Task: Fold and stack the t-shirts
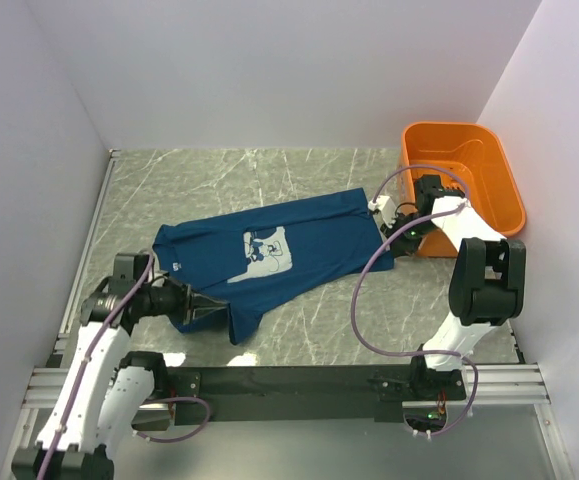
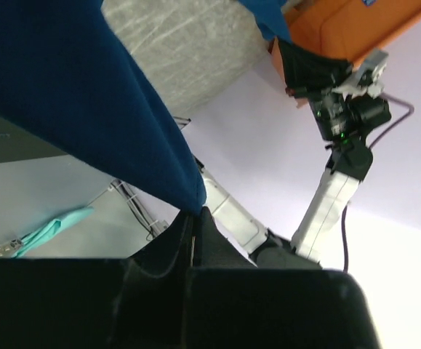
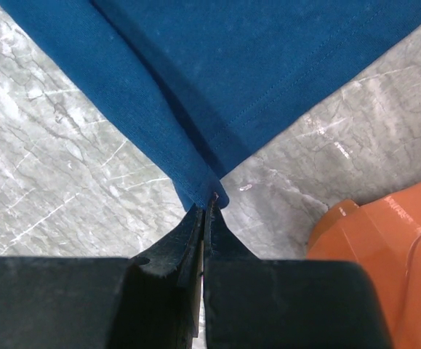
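Observation:
A dark teal-blue t-shirt [image 1: 269, 255] with a pale grey chest print [image 1: 264, 251] lies spread across the marble table, print up. My left gripper [image 1: 212, 313] is shut on the shirt's near-left edge, with the blue fabric [image 2: 72, 94] hanging from the fingertips in the left wrist view. My right gripper [image 1: 387, 232] is shut on the shirt's right corner [image 3: 203, 185], pinched just above the table beside the orange basket.
An orange plastic basket [image 1: 489, 160] stands at the back right, its rim close to the right gripper [image 3: 385, 240]. White walls enclose the table on three sides. A metal rail [image 1: 299, 380] runs along the near edge.

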You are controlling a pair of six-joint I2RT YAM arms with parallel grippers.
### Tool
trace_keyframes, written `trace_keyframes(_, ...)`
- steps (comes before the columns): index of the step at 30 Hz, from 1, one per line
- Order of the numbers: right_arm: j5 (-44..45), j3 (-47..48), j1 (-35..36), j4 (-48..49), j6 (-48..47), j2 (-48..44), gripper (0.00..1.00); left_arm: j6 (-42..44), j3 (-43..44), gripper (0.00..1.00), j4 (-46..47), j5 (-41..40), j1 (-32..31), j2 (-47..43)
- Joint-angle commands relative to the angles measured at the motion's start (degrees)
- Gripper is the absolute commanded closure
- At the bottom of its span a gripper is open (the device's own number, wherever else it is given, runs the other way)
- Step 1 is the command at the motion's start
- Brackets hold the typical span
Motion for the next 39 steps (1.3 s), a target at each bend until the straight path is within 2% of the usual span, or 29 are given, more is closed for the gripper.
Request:
trace_keyframes(1, -1.68, 2.26, -0.11, 1.44, 1.38, 0.92, 1.0, 0.95, 4.32, 0.99, 4.85, -3.17, -0.1, 4.4)
trace_keyframes(6, -1.6, 2.79, 0.68, 2.75, 2.88, 1.54, 1.0, 1.56, 9.41, 0.99, 9.17, -4.75, 0.08, 13.08)
trace_keyframes(11, -1.51, 4.55, 1.12, 3.37, 4.55, 3.56, 1.0, 6.39, 13.03, 0.99, 10.66, -6.42, 1.22, 21.54)
trace_keyframes(18, -1.16, 7.09, 1.65, 5.48, 8.5, 6.46, 1.0, 8.86, 16.8, 1.0, 18.48, -5.72, 7.1, 31.9)
trace_keyframes(22, -0.55, 8.07, 1.56, 6.79, 10.17, 7.34, 1.0, 10.09, 20.32, 0.99, 23.13, -5.29, 8.34, 38.15)
trace_keyframes(27, 0.07, 10.08, 1.65, 6.62, 11.05, 8.83, 1.0, 13.69, 27.25, 0.99, 22.71, -4.23, 8.34, 47.54)
trace_keyframes(34, 1.04, 10.79, 1.64, 6.89, 12.2, 8.84, 1.0, 15.89, 32.71, 1.0, 22.62, -4.23, 8.96, 53.53)
trace_keyframes(39, -0.62, 9.3, 1.56, 5.92, 9.22, 6.56, 1.0, 16.42, 34.65, 0.99, 23.5, -2.91, 9.31, 55.3)
